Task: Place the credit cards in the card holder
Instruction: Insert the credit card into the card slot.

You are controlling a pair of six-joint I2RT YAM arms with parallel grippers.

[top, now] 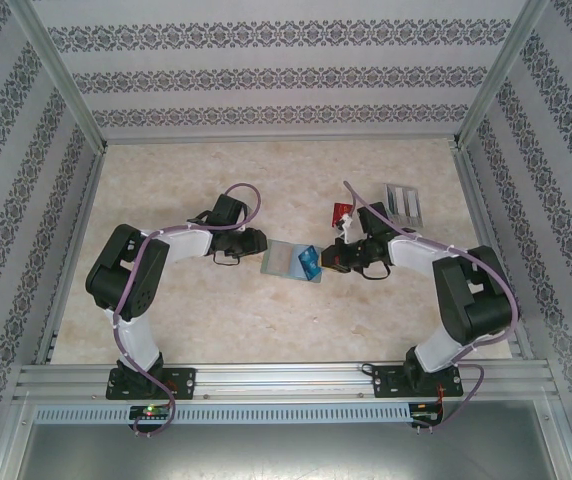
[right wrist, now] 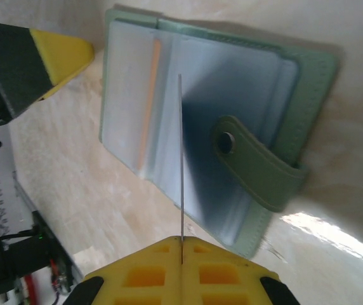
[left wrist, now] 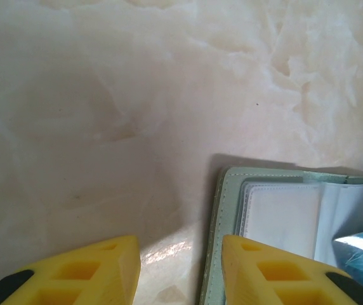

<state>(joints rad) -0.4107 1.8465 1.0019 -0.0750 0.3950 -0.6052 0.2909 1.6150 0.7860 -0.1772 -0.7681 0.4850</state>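
The grey-green card holder (top: 283,259) lies open on the table between the two grippers. My left gripper (left wrist: 181,270) is open, and its right finger (left wrist: 270,270) rests on the holder's left leaf (left wrist: 229,210). My right gripper (right wrist: 181,244) is shut on a blue credit card (top: 309,263), seen edge-on as a thin line (right wrist: 181,159) above the holder's clear pockets (right wrist: 219,108). A thin orange edge (right wrist: 148,101) shows inside one pocket. The holder's strap with its snap (right wrist: 251,159) lies across the right leaf. A red credit card (top: 342,212) lies behind the right gripper.
A clear plastic slotted stand (top: 401,203) sits at the back right. Metal frame rails run along the near edge (top: 286,378) and both sides of the marble-patterned table (top: 216,330). The left gripper's yellow fingertip (right wrist: 61,51) shows at the holder's far corner.
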